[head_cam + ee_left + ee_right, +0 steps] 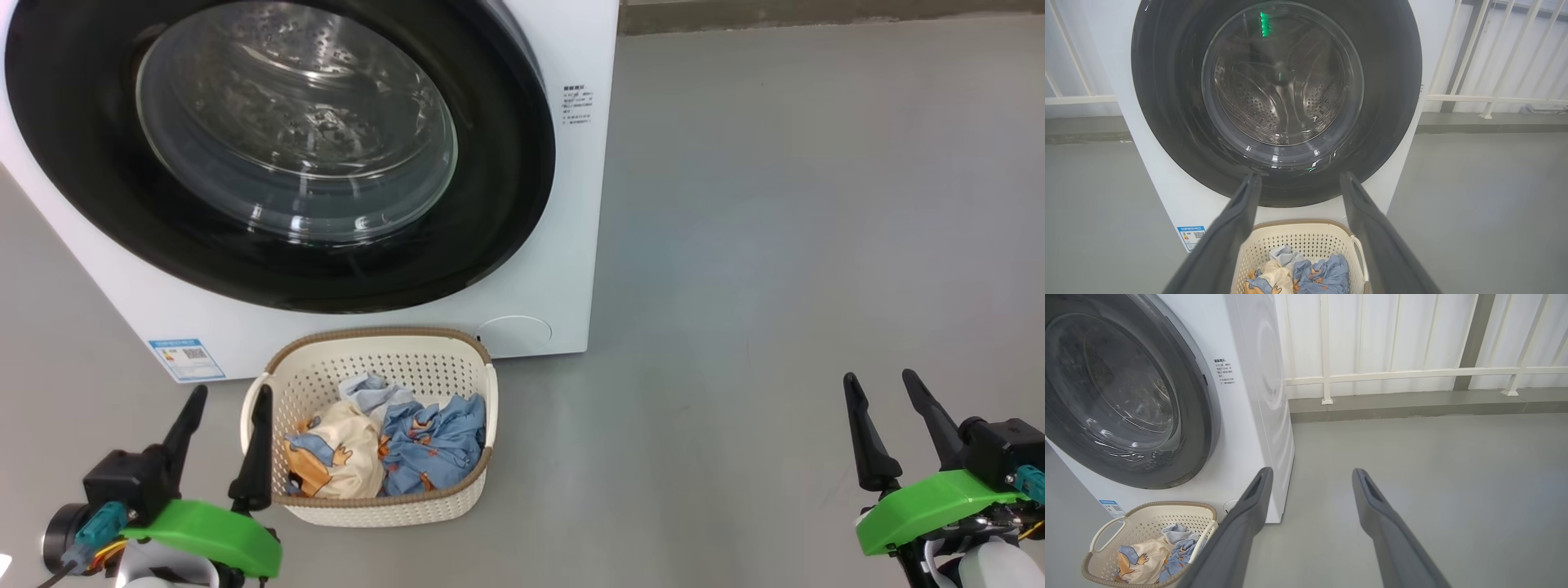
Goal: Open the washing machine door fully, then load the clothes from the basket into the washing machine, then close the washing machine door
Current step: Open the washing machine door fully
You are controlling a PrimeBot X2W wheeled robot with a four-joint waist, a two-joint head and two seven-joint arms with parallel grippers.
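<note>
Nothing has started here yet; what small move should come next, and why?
Probably lift the right hand toward the right rim of the washing machine door: the door is shut, the clothes lie in the basket, and this hand and the left hand stand open and empty.

Head camera: high, looking forward and steeply down; the washing machine door (294, 122) fills its upper left, the basket (384, 508) lies low centre. Left wrist camera: low and close, sighting along the left gripper (1300, 175) square onto the door, basket just beneath. Right wrist camera: off to the right along the right gripper (1311, 470), facing floor (1433, 465) — the washing machine (1249, 416) seen obliquely at left. All three share door and basket.
</note>
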